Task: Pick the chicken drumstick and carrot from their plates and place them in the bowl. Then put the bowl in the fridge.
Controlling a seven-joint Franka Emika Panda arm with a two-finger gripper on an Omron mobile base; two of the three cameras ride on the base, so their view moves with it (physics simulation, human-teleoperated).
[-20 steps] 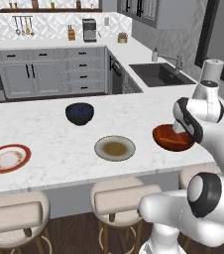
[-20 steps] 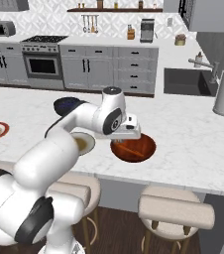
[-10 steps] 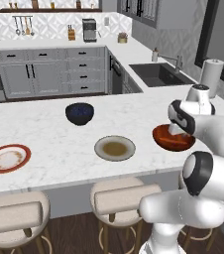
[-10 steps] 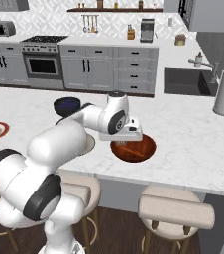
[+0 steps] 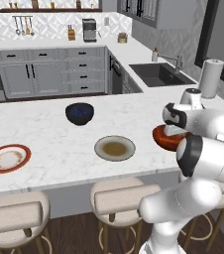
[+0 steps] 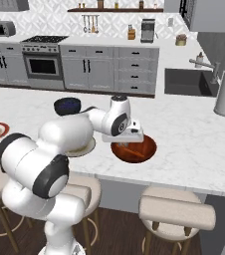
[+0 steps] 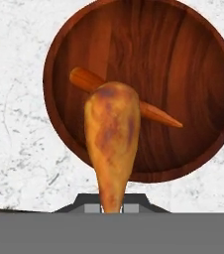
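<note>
In the left base view, the red bowl (image 5: 164, 137) stands on the white bench (image 5: 49, 129) near its right end, partly behind the robot's arm. To its left is the grey plate (image 5: 114, 148), bare, and far left the red plate (image 5: 7, 158), also bare; a dark blue bowl (image 5: 80, 113) sits further back.

In the right base view, the pincer (image 6: 127, 135) hangs just above the far-left rim of the bowl (image 6: 134, 148). An orange stick, most likely the carrot (image 6: 129, 149), lies inside, though it is small here.

In the hand view, the pincer (image 7: 111, 204) is pressed together on the thin bone end of the drumstick (image 7: 111, 133). The drumstick's long axis points away from the pincer, and its thick end reaches over the bowl's (image 7: 193, 74) inside. Under it the carrot (image 7: 158, 115) lies crosswise on the bowl floor. I judge that the drumstick is over the bowl, so the next move is only to let go.
</note>
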